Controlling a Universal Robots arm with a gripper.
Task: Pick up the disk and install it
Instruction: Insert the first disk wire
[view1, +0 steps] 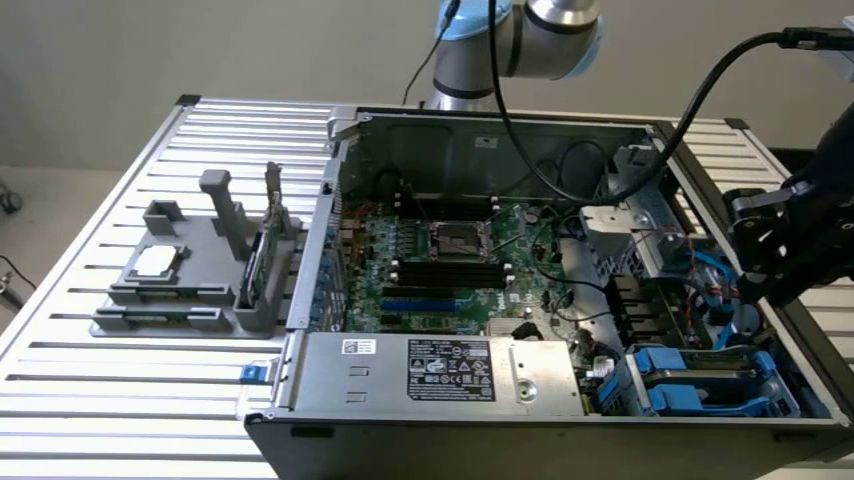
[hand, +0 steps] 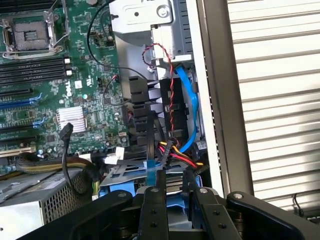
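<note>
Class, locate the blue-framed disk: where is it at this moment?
The disk sits inside the computer case at the exterior view's lower right, beside the silver power-supply box; in the wrist view the fingers point toward it.

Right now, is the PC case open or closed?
Open. The case has no side panel on top: the motherboard and the power-supply box inside are fully exposed in the exterior view.

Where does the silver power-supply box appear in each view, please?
Exterior view: the power-supply box lies nearest the camera, just in front of the motherboard.
Wrist view: its meshed corner sits beside the yellow-and-black cable bundle.
Shared landmark: the CPU socket on that motherboard.
</note>
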